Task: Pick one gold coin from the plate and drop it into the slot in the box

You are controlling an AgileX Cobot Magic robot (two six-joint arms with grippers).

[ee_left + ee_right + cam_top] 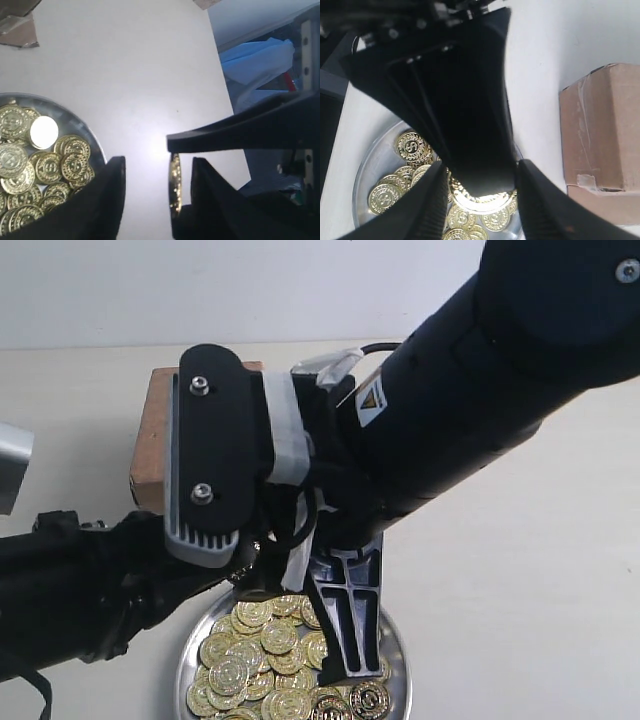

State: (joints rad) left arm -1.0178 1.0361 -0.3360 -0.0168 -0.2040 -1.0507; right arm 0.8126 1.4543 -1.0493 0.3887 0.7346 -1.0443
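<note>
Presently: left gripper (158, 161), fingers parted, one gold coin (175, 185) on edge between them, close by one finger, table (125, 75) showing on its other side; what holds it cannot be told. Right gripper (481, 167), fingers apart over the plate (397, 655), a dark bulk filling the gap; grip undetermined. Coin heap (250, 655) in plate. Box (148, 445) behind; box slot hidden under the right arm (480, 390). Handling, by estimate: coin thin, rigid, light, slick; pinch across flat faces, edge leading into slot.
</note>
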